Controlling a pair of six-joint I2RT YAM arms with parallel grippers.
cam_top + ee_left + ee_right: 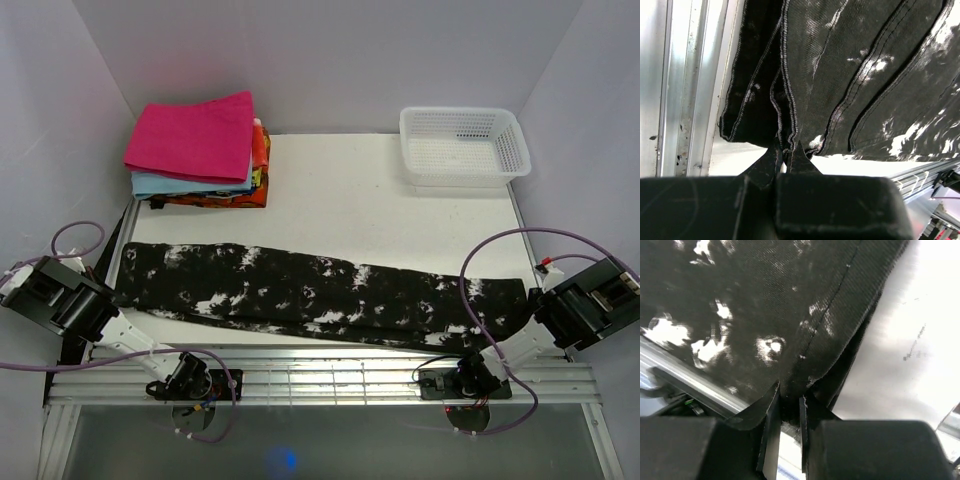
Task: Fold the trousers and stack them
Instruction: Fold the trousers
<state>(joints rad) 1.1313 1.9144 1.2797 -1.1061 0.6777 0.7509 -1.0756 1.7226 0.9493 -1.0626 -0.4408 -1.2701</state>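
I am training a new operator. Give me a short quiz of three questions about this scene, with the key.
1. True or false: the trousers lie inside the white basket.
2. The top cloth of the folded pile is: A pink, B green, C white.
3. What do the left fingers and the right fingers pinch?
Key: 1 false; 2 A; 3 the trousers, one end each.

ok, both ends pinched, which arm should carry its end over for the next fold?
Right, probably. The right hand and left hand each pinch an end of the trousers; the folded stack sits far left, so folding right-to-left ends nearer it.
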